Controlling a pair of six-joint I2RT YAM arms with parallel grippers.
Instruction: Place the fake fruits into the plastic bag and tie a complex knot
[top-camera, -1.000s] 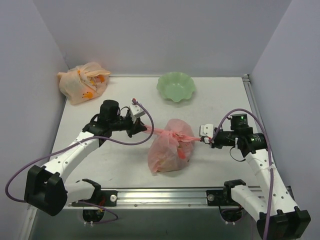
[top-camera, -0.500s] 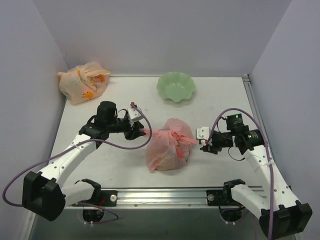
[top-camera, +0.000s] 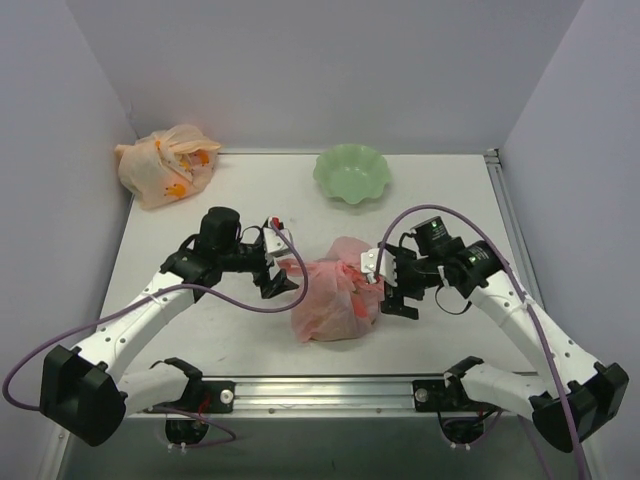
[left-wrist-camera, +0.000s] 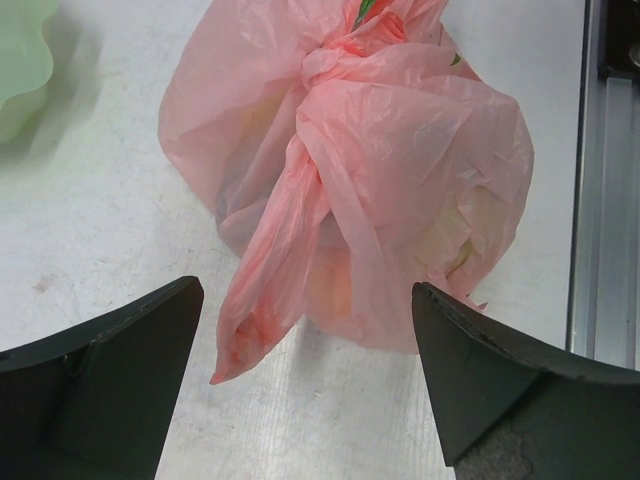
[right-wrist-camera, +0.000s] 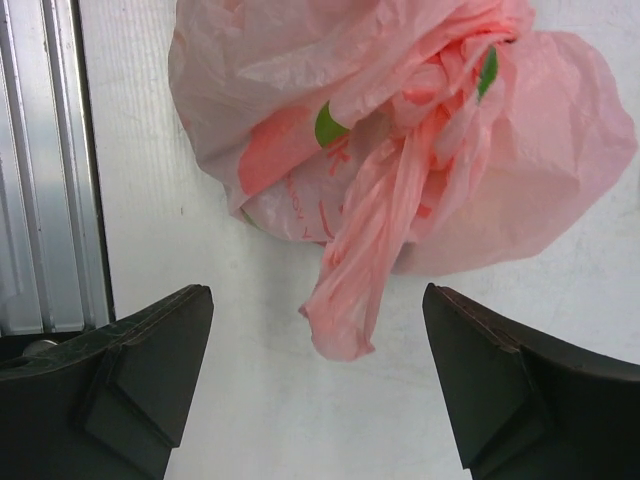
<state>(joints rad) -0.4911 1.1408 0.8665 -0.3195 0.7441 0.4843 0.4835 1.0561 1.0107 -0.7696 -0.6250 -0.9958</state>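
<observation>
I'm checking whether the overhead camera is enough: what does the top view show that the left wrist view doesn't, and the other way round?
Only the top view: the right fingers, open beside the pink bag, and the tied peach-coloured bag in the far left corner. Only the left wrist view: the knot up close, with a loose tail ending between the fingers, touching neither. Both: the pink bag, the open left fingers, and the green bowl, only its edge at the wrist.
</observation>
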